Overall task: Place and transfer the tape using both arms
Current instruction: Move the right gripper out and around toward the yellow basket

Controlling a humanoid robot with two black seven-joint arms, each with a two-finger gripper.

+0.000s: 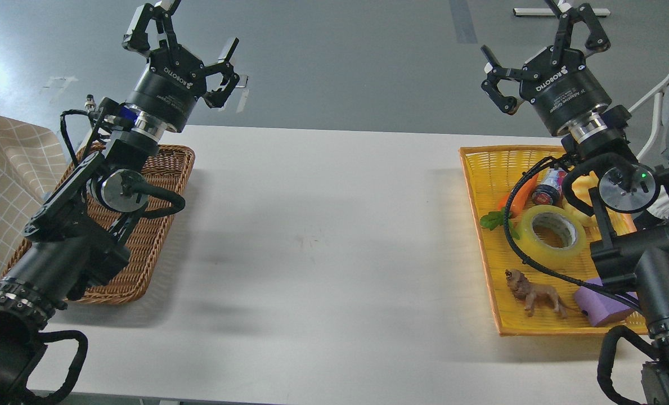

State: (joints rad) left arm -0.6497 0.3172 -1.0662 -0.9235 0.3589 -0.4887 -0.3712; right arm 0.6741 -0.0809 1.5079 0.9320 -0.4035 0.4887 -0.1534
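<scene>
- The tape (552,236) lies flat in the yellow basket (483,185), below the right gripper (542,50), the nearer one.
- Both right and left gripper (179,48) spread their fingers wide, holding nothing.

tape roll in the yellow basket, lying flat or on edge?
Flat. The tape lies in the yellow basket with its core hole facing up, beside the carrot; no gripper touches it.
</scene>
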